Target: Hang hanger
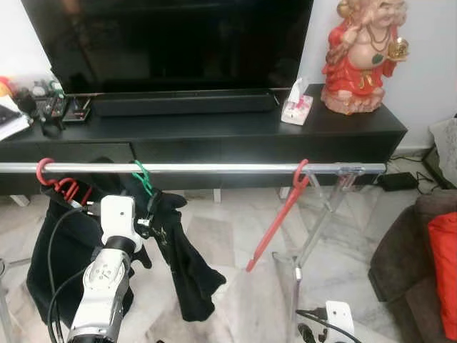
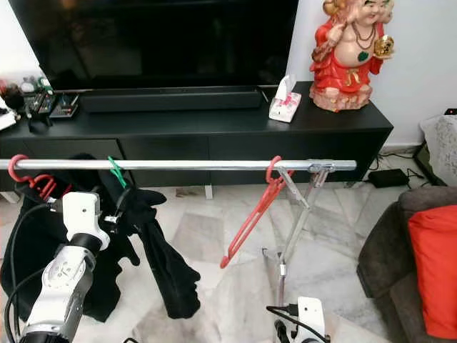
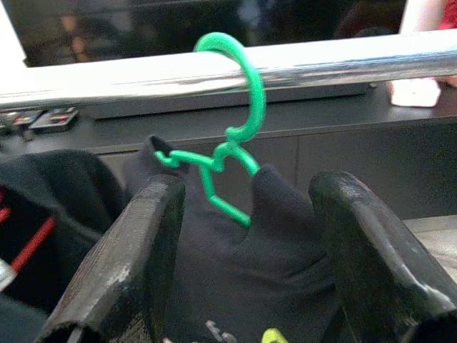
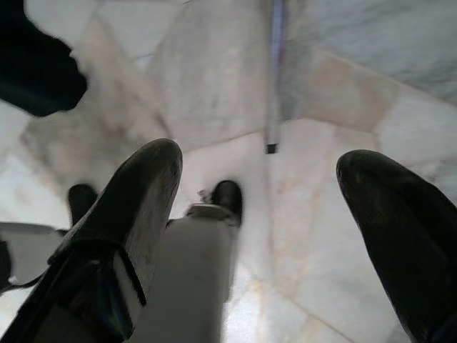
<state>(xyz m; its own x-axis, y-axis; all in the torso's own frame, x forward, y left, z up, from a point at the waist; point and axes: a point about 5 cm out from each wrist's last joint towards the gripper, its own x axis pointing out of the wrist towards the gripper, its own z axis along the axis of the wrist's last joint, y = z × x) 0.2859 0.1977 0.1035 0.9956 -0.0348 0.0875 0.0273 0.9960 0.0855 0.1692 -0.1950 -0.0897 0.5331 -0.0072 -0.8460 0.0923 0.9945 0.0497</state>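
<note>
Green hanger (image 3: pixel 239 136) carries a black garment (image 1: pixel 178 250); its hook is over the chrome rail (image 1: pixel 214 168), sitting at roughly 12 o'clock on the bar in the left wrist view. Looks seated, so weight is probably on the rail, not on the arm.

Left gripper (image 3: pixel 250 264) is just below the hook, fingers (image 3: pixel 136 250) spread either side of the garment's shoulders. Released, not clamping; whether the pads touch cloth can't be told. Judgement: the hang step is essentially done, and the spread fingers give clearance to back out without dragging the cloth.

Right gripper (image 4: pixel 257 214) hangs idle, low at about 5 o'clock in the head view, fingers apart, aimed at the marble floor (image 4: pixel 321 179).

Other items on the rail: red hangers (image 1: pixel 53 182) with dark clothes at 9 o'clock of the green one, and an empty red hanger (image 1: pixel 282 214) at 3 o'clock, tilted and hanging steeply from its hook.

Risk: fabric snagging a finger on retreat could lift the hook off.
</note>
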